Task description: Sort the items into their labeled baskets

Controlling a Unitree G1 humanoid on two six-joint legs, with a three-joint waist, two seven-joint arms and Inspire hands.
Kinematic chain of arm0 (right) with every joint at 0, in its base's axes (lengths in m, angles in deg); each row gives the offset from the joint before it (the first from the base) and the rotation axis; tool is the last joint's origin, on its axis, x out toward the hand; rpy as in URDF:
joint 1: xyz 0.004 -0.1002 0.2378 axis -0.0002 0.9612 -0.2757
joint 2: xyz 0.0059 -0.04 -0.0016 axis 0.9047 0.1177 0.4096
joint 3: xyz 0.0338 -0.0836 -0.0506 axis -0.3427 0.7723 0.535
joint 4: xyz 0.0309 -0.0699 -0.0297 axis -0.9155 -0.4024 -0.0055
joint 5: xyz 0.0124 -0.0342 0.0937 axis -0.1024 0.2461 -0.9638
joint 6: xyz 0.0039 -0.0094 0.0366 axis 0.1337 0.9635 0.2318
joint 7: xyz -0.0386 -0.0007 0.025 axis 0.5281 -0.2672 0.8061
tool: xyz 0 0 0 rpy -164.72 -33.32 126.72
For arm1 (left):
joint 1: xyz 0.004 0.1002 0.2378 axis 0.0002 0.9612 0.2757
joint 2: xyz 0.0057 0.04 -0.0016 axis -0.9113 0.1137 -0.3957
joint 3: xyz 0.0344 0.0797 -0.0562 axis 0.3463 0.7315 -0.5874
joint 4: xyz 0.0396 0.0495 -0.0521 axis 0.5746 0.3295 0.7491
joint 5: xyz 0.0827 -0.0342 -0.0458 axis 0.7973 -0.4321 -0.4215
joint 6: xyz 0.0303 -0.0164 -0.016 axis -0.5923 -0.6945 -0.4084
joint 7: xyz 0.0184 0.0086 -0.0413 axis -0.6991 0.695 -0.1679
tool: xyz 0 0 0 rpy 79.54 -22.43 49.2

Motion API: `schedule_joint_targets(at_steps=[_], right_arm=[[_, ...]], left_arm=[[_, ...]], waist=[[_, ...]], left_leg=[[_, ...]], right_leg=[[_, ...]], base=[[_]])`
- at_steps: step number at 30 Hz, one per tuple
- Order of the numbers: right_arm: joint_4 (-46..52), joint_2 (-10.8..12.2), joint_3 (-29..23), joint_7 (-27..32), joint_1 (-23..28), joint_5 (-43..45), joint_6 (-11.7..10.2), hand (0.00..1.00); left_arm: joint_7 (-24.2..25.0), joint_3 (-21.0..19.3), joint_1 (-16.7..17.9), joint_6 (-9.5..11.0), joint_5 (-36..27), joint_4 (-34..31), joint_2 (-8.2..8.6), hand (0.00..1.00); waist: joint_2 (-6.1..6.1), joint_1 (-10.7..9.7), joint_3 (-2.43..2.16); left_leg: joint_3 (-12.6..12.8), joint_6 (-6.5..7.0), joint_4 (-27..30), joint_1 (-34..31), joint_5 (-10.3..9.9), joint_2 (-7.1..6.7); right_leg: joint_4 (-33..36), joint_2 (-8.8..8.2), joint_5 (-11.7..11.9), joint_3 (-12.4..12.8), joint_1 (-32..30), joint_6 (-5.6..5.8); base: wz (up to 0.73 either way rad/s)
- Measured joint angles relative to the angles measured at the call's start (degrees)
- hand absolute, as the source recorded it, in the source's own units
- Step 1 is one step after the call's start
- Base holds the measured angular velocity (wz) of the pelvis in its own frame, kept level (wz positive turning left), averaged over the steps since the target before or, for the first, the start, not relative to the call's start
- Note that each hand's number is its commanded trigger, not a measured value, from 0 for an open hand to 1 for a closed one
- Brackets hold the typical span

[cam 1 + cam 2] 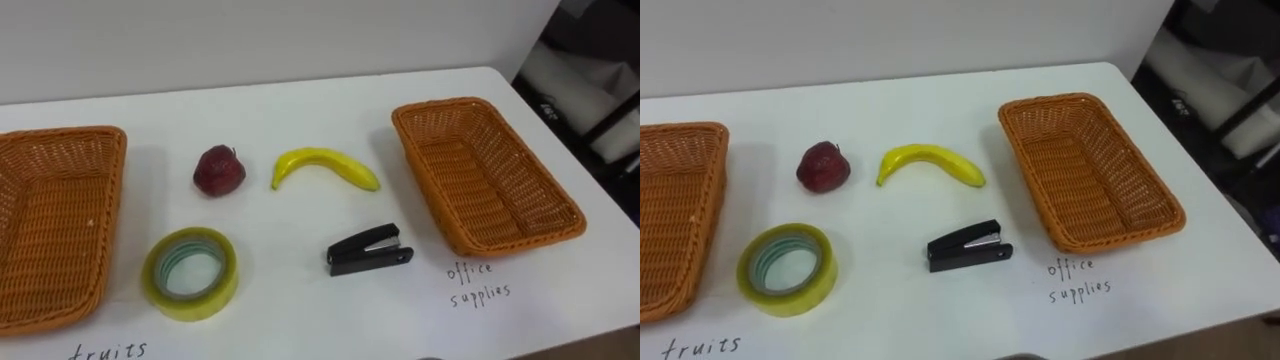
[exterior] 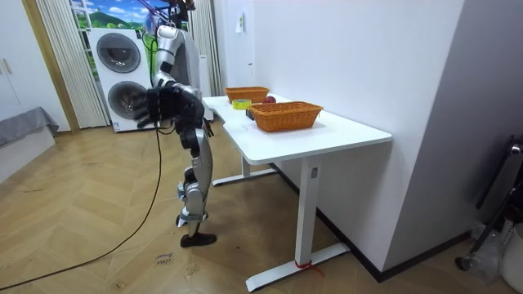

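Nearest me on the white counter [image 1: 300,110] lie a glossy yellow-green tape roll [image 1: 228,272], flat on its side, and a black stapler [image 1: 368,249]. Beyond them sit a dark red, roundish fruit [image 1: 218,170], possibly an apple, and a curved yellow banana [image 1: 325,166]. None is in a basket. Woven orange baskets flank them: left basket [image 1: 50,230] and right basket [image 1: 485,175]. In the room view the hands [image 2: 157,106] blur into dark; I cannot tell their state.
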Motion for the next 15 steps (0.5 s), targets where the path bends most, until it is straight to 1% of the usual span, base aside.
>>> schedule_joint_targets(at_steps=[2,4,6,7,8,9,10,11,13,14,15], right_arm=[[4.4,-0.4,-0.2,1.0,-0.8,2.2,0.0,0.0],[9.0,-1.5,-0.2,1.6,-1.1,6.9,0.0,0.0],[13.1,-3.8,-0.1,1.6,-1.4,12.3,-0.1,0.0],[14.0,-4.2,-0.1,1.6,-1.8,13.6,-0.1,0.0],[15.1,-5.1,-0.1,1.5,-3.0,16.1,-0.1,0.0],[16.4,-5.7,-0.1,1.3,-4.1,18.1,-0.1,0.0],[17.0,-6.0,-0.1,1.1,-4.6,18.9,-0.1,0.0],[18.5,-6.3,-0.1,0.5,-5.6,20.1,-0.1,0.0],[20.3,-6.5,-0.1,-0.7,-7.4,20.9,-0.1,0.0],[21.2,-6.5,-0.1,-1.4,-8.5,21.5,-0.1,0.0],[22.4,-6.5,0.0,-2.0,-9.0,21.7,-0.1,0.0]], left_arm=[[0.1,0.1,0.0,0.3,0.0,0.8,-0.46,0.0],[0.1,0.2,-0.1,0.3,0.1,2.4,-0.84,0.0],[0.1,0.8,0.0,0.2,0.3,3.4,-1.02,0.0],[0.1,0.8,0.0,0.2,0.3,3.5,-1.02,0.0],[0.1,0.8,-0.1,0.2,0.3,3.8,-1.07,0.0],[0.1,0.9,-0.5,0.3,0.3,4.9,-1.31,0.0],[0.1,0.9,-0.8,0.2,0.3,5.6,-1.48,0.0],[0.0,1.0,-1.3,0.2,0.3,6.5,-1.68,0.0],[0.0,1.3,-1.5,0.1,0.4,6.6,-1.72,0.0],[0.0,1.6,-1.6,0.1,0.4,6.6,-1.73,0.0],[-0.1,2.0,-1.7,0.1,0.5,6.6,-1.71,0.0]], waist=[[-0.24,0.1,-0.07],[-0.35,0.2,-0.07],[-0.92,0.5,0.15],[-1.02,0.5,0.25],[-1.87,0.3,0.11],[-1.99,0.4,0.37],[-2.3,0.4,0.38],[-2.42,0.6,0.27],[-2.88,0.7,0.38],[-3.08,1.4,0.51],[-3.04,1.8,0.54]], left_leg=[[0.0,0.0,0.0,-0.1,0.0,-0.01],[-0.1,0.0,0.0,0.0,0.0,-0.02],[-0.1,0.0,0.0,-0.2,0.0,-0.03],[-0.2,0.0,0.0,-0.3,0.0,-0.02],[-0.3,0.0,0.1,-0.6,0.0,-0.02],[-0.4,0.0,0.2,-0.7,0.0,0.0],[-0.5,-0.01,0.2,-0.7,0.0,0.01],[-0.7,-0.01,0.2,-0.7,0.0,0.04],[-0.8,-0.01,0.2,-0.7,0.0,0.07],[-0.8,-0.01,0.2,-0.7,0.0,0.1],[-0.8,-0.01,0.2,-0.7,0.0,0.12]], right_leg=[[0.0,-0.01,0.0,-0.1,-0.2,0.0],[0.0,0.0,0.0,-0.1,0.0,0.0],[0.0,-0.01,0.0,-0.1,-0.1,0.0],[0.0,-0.02,0.0,-0.1,-0.3,0.0],[0.1,-0.05,0.0,-0.4,-0.5,-0.02],[0.1,-0.04,0.0,-0.5,-0.4,-0.06],[0.1,-0.04,0.1,-0.6,-0.3,-0.08],[0.0,-0.02,0.1,-0.8,-0.1,-0.12],[-0.1,-0.04,0.3,-1.0,0.1,-0.14],[-0.1,-0.03,0.3,-1.0,0.3,-0.13],[-0.1,-0.04,0.4,-1.1,0.3,-0.12]], base=[[0.0],[0.0],[0.0],[0.04],[0.06],[0.08],[0.08],[0.06],[0.03],[0.0],[0.0]])
